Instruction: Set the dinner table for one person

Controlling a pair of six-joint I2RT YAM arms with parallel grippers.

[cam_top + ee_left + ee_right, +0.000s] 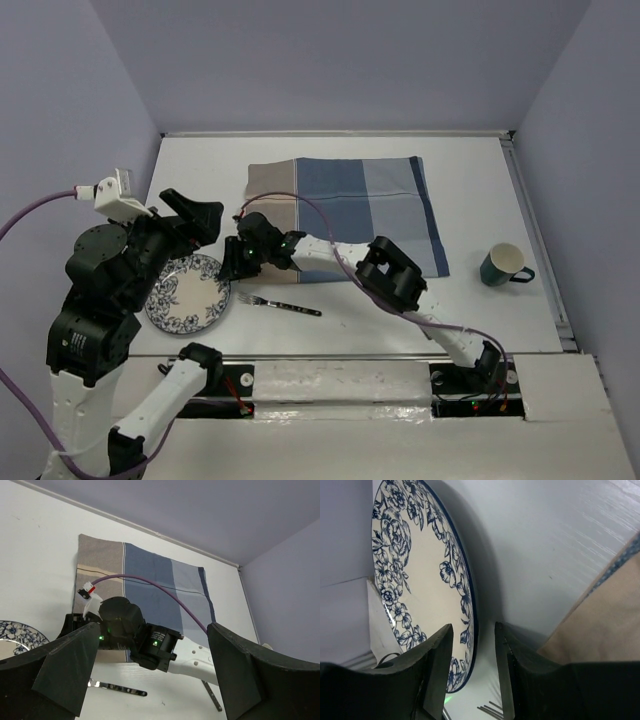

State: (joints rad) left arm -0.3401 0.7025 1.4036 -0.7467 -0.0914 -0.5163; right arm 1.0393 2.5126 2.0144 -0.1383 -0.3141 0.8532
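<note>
The white dinner table [480,180] carries a blue-flowered plate [187,292] at the near left. A fork [280,304] lies just right of it. My right gripper [232,268] reaches across to the plate's right edge. In the right wrist view the right gripper [472,630] is open, straddling the plate's rim [470,605] with a gap on both sides. One finger is over the plate, the other over the table [560,540]. Fork tines [490,710] show below. My left gripper [195,215] hovers wide open above the plate's far side, holding nothing [154,630].
A blue-and-beige checked placemat [350,210] lies at mid-table, and its near-left corner [600,620] is beside my right fingers. A green mug [505,265] stands to the right. Another thin metal utensil handle [212,696] shows under the right arm. Walls close the table's back and sides.
</note>
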